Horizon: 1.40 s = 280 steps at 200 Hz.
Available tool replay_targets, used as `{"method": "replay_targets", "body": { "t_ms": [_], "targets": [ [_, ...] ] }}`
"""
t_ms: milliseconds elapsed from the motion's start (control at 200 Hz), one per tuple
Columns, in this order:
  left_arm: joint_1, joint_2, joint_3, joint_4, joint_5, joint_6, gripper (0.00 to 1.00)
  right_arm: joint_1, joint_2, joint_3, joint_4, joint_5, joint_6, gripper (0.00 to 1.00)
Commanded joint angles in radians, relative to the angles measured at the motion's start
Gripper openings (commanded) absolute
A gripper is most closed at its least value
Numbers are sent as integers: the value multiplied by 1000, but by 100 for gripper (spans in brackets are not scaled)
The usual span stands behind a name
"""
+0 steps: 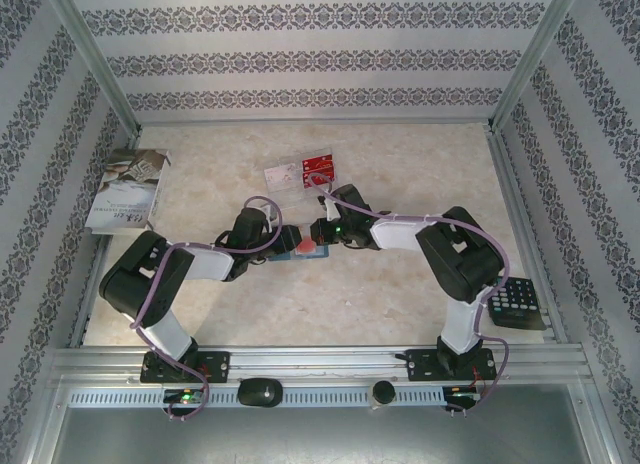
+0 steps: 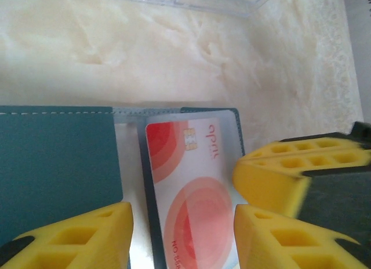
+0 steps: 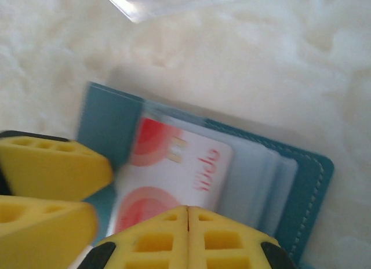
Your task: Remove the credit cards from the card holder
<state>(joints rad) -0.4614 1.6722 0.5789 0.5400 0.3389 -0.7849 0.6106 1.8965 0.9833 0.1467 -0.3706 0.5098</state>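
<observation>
Sitting in card holder: credit card

My left arm and right arm are built of bulky black joint housings and white links, each trailed by a lavender cable. My fingers are yellow blocks with moulded hollow pockets and black backing.
</observation>
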Motion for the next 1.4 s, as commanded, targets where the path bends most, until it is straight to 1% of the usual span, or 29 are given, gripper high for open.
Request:
{"method": "replay_targets", "body": {
  "t_ms": [0, 70, 230, 425, 515, 610, 675, 724, 914, 1039, 1149, 1259, 1329, 1394],
  "targets": [
    [5, 24, 12, 10, 3, 15, 46, 0, 46, -3, 3, -18, 37, 0],
    [5, 32, 14, 8, 3, 16, 42, 3, 49, -9, 31, -31, 49, 0],
    [4, 35, 18, 10, -2, 11, 34, 3, 41, -5, 19, -19, 39, 0],
    [-2, 55, 15, 64, 20, -3, 31, 6, 42, -7, 9, -17, 39, 0],
    [-3, 71, 11, 101, 25, -20, 27, 11, 50, -7, 5, -16, 43, 0],
    [-4, 77, 3, 130, 26, -32, 19, 20, 55, -6, 1, -8, 44, 0],
    [-4, 71, -1, 127, 19, -33, 10, 21, 55, -8, 1, -2, 50, 0],
    [-3, 60, -10, 126, 7, -34, 0, 21, 53, -9, 1, 5, 53, 0],
    [5, -28, -53, 85, -41, -14, 0, 13, 41, -21, -8, 47, 74, 0],
    [37, -103, -93, 47, -54, 8, 0, 12, 37, -32, -20, 80, 75, 0],
    [80, -159, -132, 34, -38, 18, 0, 12, 30, -38, -16, 93, 87, 0],
    [112, -221, -163, 49, -2, 28, 0, 11, 10, -36, 4, 78, 80, 0],
    [121, -272, -182, 74, 20, 35, 0, 13, -29, -38, 27, 68, 54, 7],
    [128, -320, -193, 97, 42, 41, 0, 15, -75, -40, 48, 52, 19, 16]
  ]
}}
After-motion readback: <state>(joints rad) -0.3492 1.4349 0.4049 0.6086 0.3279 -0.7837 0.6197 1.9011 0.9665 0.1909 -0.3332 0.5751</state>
